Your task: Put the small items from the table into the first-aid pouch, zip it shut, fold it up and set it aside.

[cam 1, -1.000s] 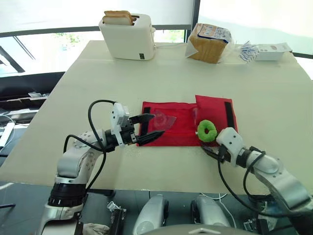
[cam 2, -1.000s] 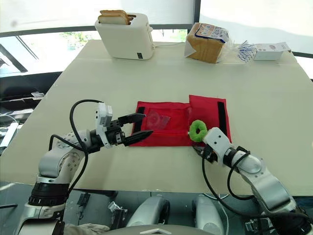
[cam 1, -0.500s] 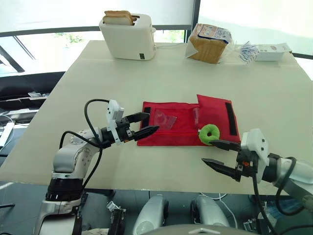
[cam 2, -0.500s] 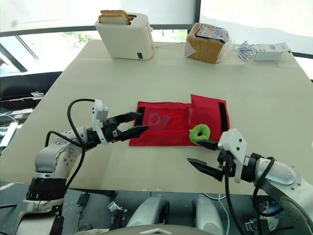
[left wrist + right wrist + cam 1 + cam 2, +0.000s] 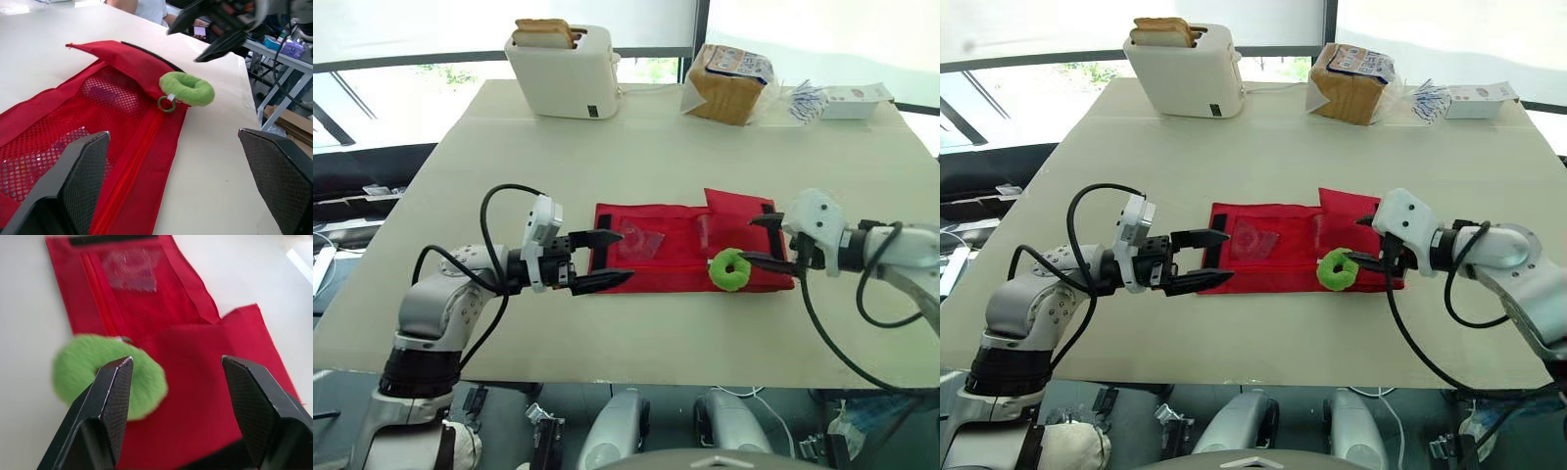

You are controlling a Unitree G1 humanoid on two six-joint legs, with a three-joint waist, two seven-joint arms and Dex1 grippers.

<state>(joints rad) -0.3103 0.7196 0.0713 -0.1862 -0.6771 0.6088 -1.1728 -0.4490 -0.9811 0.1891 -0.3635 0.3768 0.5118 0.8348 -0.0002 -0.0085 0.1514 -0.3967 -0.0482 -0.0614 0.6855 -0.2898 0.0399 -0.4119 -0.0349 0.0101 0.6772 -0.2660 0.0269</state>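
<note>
Head view: my right tool (image 5: 754, 240), fingers apart, has swung from the tabletop's (image 5: 607, 147) near edge to face the green fuzzy ring (image 5: 729, 268) on the red first-aid pouch (image 5: 666, 269). My left tool (image 5: 615, 257), also apart, still waits at the pouch's other end.

Left wrist: the zipper (image 5: 142, 147) runs ahead to that ring.

Right wrist: ring just ahead, untouched; gripping it seems next.

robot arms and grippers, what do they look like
Both are built of rounded silver-grey metal segments with black joint rings. The left arm and right arm each trail a looping black cable. A white blocky housing sits at each wrist. The left gripper and right gripper each have two black tapered fingers with fine cross-hatched pads.
</note>
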